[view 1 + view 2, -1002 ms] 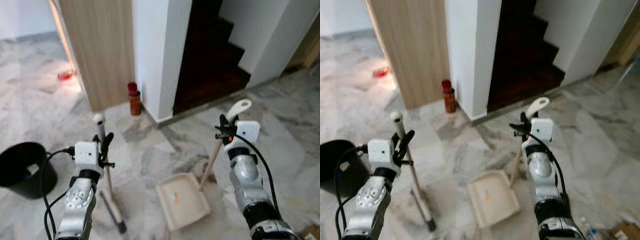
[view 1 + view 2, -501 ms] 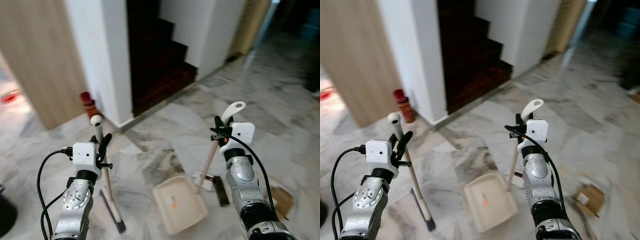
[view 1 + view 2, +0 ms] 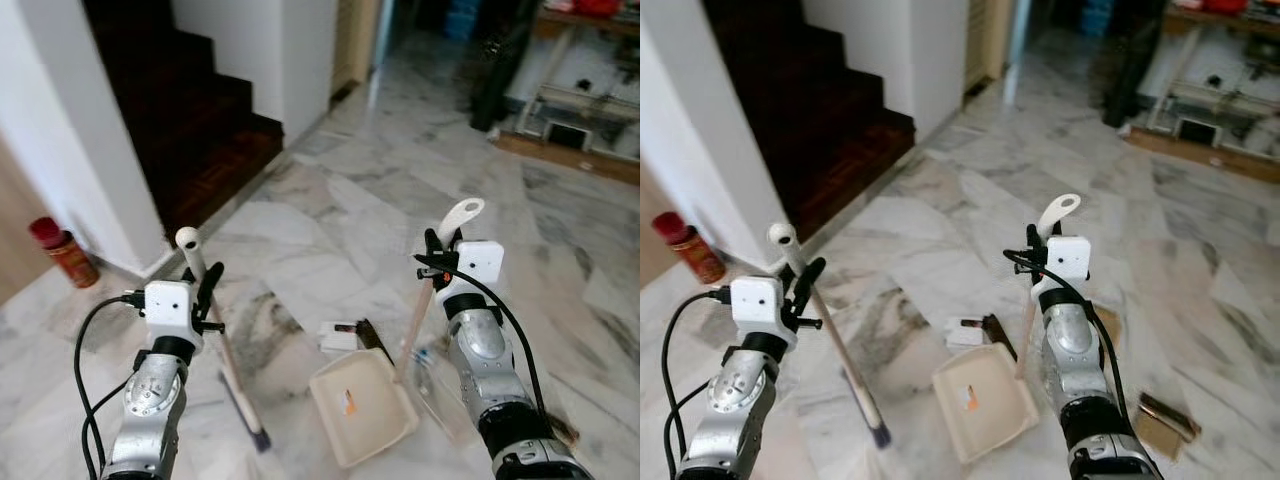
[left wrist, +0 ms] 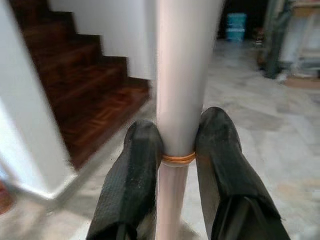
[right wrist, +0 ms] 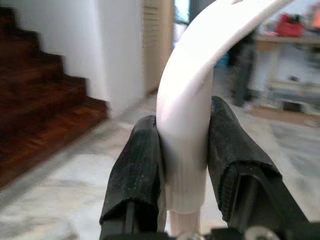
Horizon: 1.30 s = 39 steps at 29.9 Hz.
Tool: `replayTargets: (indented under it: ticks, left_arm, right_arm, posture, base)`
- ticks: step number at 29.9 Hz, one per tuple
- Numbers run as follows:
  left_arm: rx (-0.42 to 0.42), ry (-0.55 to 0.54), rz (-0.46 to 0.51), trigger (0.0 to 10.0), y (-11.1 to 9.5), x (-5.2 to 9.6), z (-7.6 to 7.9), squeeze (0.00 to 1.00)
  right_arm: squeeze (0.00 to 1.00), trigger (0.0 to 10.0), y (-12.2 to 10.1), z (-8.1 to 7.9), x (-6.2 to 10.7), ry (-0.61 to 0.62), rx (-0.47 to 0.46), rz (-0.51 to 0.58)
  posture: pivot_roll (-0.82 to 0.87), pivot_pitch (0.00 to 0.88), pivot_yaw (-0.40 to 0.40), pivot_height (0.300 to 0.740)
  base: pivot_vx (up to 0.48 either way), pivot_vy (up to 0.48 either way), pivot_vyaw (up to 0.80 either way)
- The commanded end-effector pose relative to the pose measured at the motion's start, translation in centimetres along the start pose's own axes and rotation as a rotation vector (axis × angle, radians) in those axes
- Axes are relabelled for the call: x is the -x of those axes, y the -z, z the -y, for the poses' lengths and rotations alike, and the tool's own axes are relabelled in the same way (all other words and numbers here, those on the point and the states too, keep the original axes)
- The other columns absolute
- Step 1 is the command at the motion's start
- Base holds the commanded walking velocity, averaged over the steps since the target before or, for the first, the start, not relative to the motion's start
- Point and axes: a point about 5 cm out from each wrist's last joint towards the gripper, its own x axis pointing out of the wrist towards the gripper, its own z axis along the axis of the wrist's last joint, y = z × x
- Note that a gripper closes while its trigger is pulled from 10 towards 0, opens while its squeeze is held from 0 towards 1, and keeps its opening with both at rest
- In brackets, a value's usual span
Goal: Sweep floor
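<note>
Above marble floor: left pincer clamps broom handle; right pincer clamps dustpan handle.

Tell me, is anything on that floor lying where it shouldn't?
Yes: litter on the marble floor. A small white box and a dark flat piece lie just beyond the dustpan, and brown cardboard scraps lie further right.

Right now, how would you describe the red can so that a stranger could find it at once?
Start from the dark wooden staircase and go to the white wall on its left. The red can stands upright on the marble floor at the foot of that wall. It is the one red cylinder there, apart from the flat litter beside the cream dustpan.
</note>
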Motion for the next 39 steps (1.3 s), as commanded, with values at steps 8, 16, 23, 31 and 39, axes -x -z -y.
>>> replayTargets:
  ticks: [8, 16, 23, 31, 39]
  left_arm:
    - [-0.008, 0.015, 0.031, 10.0, -0.66, -0.37, 0.38, 0.0]
    - [-0.009, 0.023, 0.034, 10.0, -0.66, -0.38, 0.67, 0.0]
    - [-0.012, 0.033, 0.033, 10.0, -0.65, -0.5, 0.67, 0.0]
    - [-0.021, 0.041, 0.035, 10.0, -0.78, -0.63, 0.57, 0.0]
    - [-0.021, 0.062, 0.031, 10.0, -0.62, -0.44, 1.06, 0.0]
  right_arm:
    - [0.0, 10.0, -1.33, 0.26, -0.67, 0.008, 0.009, 0.054]
    - [0.0, 10.0, -1.35, 0.47, -0.64, 0.014, 0.01, 0.053]
    - [0.0, 10.0, -1.32, 0.47, -0.68, 0.029, 0.003, 0.052]
    - [0.0, 10.0, -0.96, 0.14, -0.51, 0.039, -0.005, 0.04]
    - [0.0, 10.0, -1.12, 0.46, -0.55, 0.044, -0.003, 0.047]
  posture:
    - [-0.03, 0.0, -0.02, 0.74]
    - [-0.04, 0.001, -0.023, 0.74]
    - [-0.04, 0.0, -0.012, 0.74]
    - [-0.03, 0.0, -0.01, 0.74]
    - [-0.04, 0.0, -0.006, 0.74]
  base:
    - [0.0, 0.0, -0.79]
    - [0.0, 0.0, -0.79]
    - [0.0, 0.0, -0.79]
    - [0.0, 0.0, -0.79]
    - [0.0, 0.0, -0.79]
